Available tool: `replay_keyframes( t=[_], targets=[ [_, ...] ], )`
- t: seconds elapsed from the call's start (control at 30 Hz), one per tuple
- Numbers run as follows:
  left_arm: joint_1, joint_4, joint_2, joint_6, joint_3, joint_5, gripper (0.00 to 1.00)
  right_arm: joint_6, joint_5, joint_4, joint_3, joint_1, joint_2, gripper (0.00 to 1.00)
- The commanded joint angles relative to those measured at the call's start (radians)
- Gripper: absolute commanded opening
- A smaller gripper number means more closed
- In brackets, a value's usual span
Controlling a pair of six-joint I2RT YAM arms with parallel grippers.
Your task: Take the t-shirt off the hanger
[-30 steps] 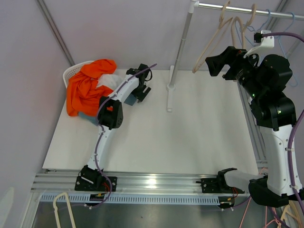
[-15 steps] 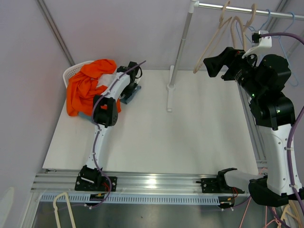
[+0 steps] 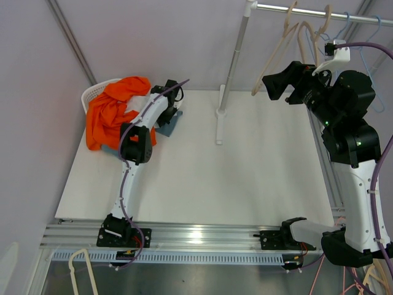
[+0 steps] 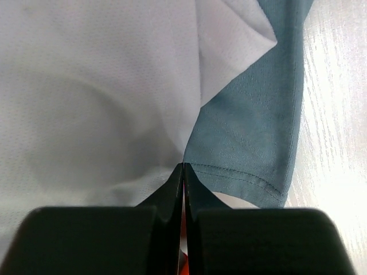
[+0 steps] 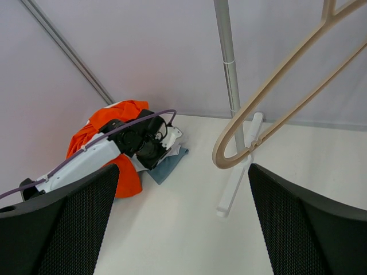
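Observation:
Orange t-shirt [image 3: 113,110] lies heaped over a white basket [image 3: 92,93] at the table's far left, with white cloth [image 4: 97,97] and blue-grey cloth [image 4: 252,126] beside it. My left gripper [image 4: 183,166] is shut, its tips meeting at the seam between the white and blue-grey cloth; no fabric shows between them. The beige hanger [image 5: 269,109] hangs bare from the rail [image 3: 319,13]. My right gripper [image 5: 183,172] is open, held high just right of the hanger's lower end, holding nothing.
The rack's upright pole [image 3: 230,61] stands on a white foot [image 3: 219,126] at the table's far middle. More bare hangers [image 3: 307,34] hang on the rail near the right arm. A loose hanger [image 3: 83,270] lies below the table's front rail.
My left gripper moved left into the edge of the cloth pile and went from open to shut. The right arm barely shifted.

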Motion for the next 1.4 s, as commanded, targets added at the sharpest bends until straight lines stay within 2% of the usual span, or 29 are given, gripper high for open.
replay_keyframes(
  t=[0.0, 0.1, 0.13, 0.17, 0.23, 0.43, 0.47, 0.67, 0.7, 0.73, 0.77, 0.83, 0.9, 1.0, 1.03, 1.1, 1.27, 1.37],
  targets=[
    [0.002, 0.004, -0.006, 0.032, 0.016, 0.021, 0.01, 0.005, -0.011, 0.032, 0.004, -0.005, -0.013, 1.0],
    [-0.001, 0.02, -0.019, 0.003, -0.019, -0.015, 0.01, 0.006, -0.017, 0.034, 0.009, -0.003, -0.009, 1.0],
    [-0.003, 0.049, -0.023, -0.004, -0.049, -0.114, 0.03, 0.009, -0.02, 0.034, 0.009, -0.005, -0.009, 1.0],
    [-0.006, 0.065, -0.028, 0.005, -0.065, -0.162, 0.35, 0.011, -0.023, 0.035, 0.008, -0.005, -0.007, 0.99],
    [-0.007, 0.068, -0.029, 0.037, -0.091, -0.202, 0.45, 0.015, -0.03, 0.04, 0.006, -0.005, -0.007, 1.0],
    [-0.007, 0.08, -0.034, 0.046, -0.119, -0.232, 0.61, 0.015, -0.038, 0.04, 0.009, -0.005, -0.003, 0.99],
    [-0.007, 0.088, -0.036, 0.045, -0.119, -0.241, 0.72, 0.015, -0.038, 0.04, 0.009, -0.005, -0.003, 0.99],
    [-0.007, 0.125, -0.037, 0.032, -0.128, -0.267, 0.73, 0.012, -0.041, 0.04, 0.008, -0.006, 0.0, 1.0],
    [-0.006, 0.146, -0.036, 0.034, -0.133, -0.314, 0.76, 0.014, -0.041, 0.041, 0.008, -0.005, 0.0, 0.99],
    [-0.004, 0.175, -0.033, 0.026, -0.137, -0.355, 0.9, 0.012, -0.043, 0.041, 0.008, -0.005, 0.002, 0.99],
    [-0.004, 0.198, -0.025, 0.022, -0.139, -0.394, 0.92, 0.012, -0.044, 0.041, 0.008, -0.005, 0.002, 0.99],
    [-0.001, 0.18, -0.002, 0.005, -0.088, -0.429, 0.91, 0.014, -0.044, 0.041, 0.008, -0.005, 0.003, 0.99],
    [-0.007, 0.166, 0.007, 0.008, -0.071, -0.407, 0.91, 0.012, -0.047, 0.044, 0.008, -0.006, 0.006, 0.99],
    [-0.026, 0.229, -0.058, 0.038, -0.134, -0.342, 0.93, 0.017, -0.05, 0.052, 0.004, -0.006, 0.008, 1.0],
    [-0.03, 0.26, -0.08, 0.063, -0.209, -0.339, 0.98, 0.019, -0.052, 0.05, 0.006, -0.008, 0.008, 0.99],
    [-0.032, 0.361, -0.121, 0.089, -0.254, -0.359, 1.0, 0.019, -0.057, 0.05, 0.008, -0.006, 0.01, 1.0],
    [-0.026, 0.428, -0.092, 0.107, -0.215, -0.422, 0.99, 0.022, -0.06, 0.05, 0.009, -0.006, 0.01, 0.99],
    [-0.026, 0.453, -0.053, 0.126, -0.188, -0.413, 0.99, 0.025, -0.069, 0.058, 0.008, -0.008, 0.013, 1.0]
  ],
)
